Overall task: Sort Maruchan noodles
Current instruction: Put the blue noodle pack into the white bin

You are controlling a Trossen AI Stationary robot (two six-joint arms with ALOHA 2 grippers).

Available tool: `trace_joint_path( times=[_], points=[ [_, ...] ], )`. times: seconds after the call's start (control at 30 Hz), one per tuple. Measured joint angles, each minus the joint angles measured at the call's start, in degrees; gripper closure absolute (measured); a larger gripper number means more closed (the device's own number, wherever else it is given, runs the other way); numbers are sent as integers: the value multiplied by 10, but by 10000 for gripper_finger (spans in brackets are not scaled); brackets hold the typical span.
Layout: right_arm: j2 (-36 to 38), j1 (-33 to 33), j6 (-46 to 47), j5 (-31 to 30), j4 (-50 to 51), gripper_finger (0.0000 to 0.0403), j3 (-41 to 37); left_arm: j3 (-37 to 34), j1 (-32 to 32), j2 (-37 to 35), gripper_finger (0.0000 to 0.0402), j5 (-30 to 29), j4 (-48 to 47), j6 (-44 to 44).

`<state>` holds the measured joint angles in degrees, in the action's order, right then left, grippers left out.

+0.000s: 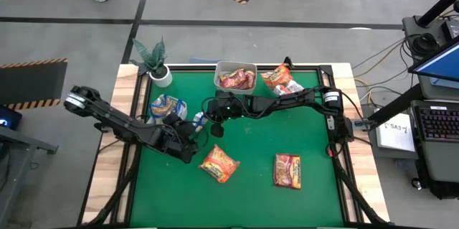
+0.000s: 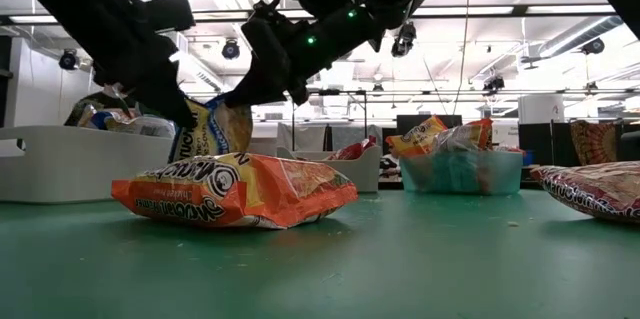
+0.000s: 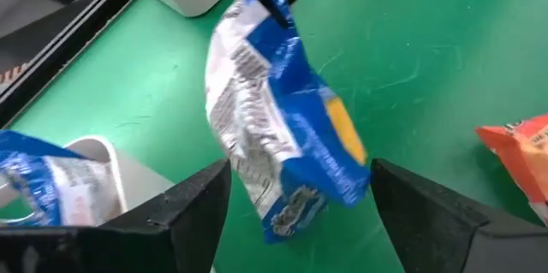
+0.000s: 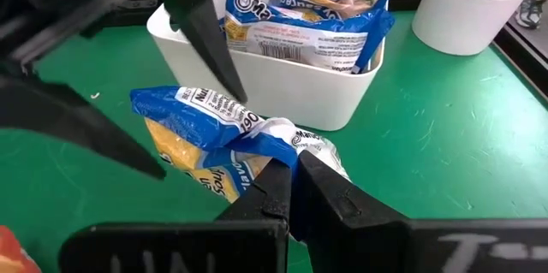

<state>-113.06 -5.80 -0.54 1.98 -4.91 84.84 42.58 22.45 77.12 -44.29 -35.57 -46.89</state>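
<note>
A blue-and-white Maruchan noodles packet (image 3: 282, 136) hangs over the green mat next to the white tub (image 4: 282, 85), which holds more blue packets. My right gripper (image 4: 291, 179) is shut on it. My left gripper (image 3: 300, 213) is open, with one finger on either side of the packet's lower end; I cannot tell whether either finger touches it. In the high view the two grippers meet at the mat's left middle (image 1: 201, 125). An orange packet (image 1: 219, 163) and a dark red packet (image 1: 287, 170) lie flat on the mat nearer the front. My right gripper pinches the blue packet's crimped end (image 4: 276, 140) between its two fingers. The fingers come slanting down from the table's right side. The packet hangs tilted below them toward the left gripper, and in the left wrist view it looks clear of the mat.
A tub (image 1: 235, 76) with dark red packets and a tub (image 1: 280, 80) with orange packets stand along the far edge. A potted plant (image 1: 154, 60) stands at the far left corner. The mat's near right part (image 1: 315, 193) holds the dark red packet.
</note>
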Motion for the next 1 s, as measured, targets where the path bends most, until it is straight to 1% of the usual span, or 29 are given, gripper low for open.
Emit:
trace_joint_path(
  times=[0.13,0.27,0.43,0.5,0.57,0.7,0.8,0.9,1.0],
  points=[
    [0,0,1,0,0,394,0,-2,-5,25,150,-8,47,18],
    [0,0,1,0,0,394,0,-4,-12,43,160,-31,49,10],
    [-1,0,1,0,0,394,0,-4,-19,67,182,-37,59,9],
    [-1,0,1,0,0,394,0,-4,-19,75,199,-45,61,9],
    [-1,0,1,0,0,394,0,-4,-20,80,225,-47,62,9],
    [-1,0,7,0,1,392,0,-4,-23,79,291,-47,62,8],
    [0,0,11,0,13,374,0,-4,-24,73,343,-47,62,7],
    [2,-3,26,0,23,336,0,-4,-24,70,386,-46,62,10],
    [11,-7,38,0,39,291,0,-4,-24,59,394,-46,61,12]
  ],
)
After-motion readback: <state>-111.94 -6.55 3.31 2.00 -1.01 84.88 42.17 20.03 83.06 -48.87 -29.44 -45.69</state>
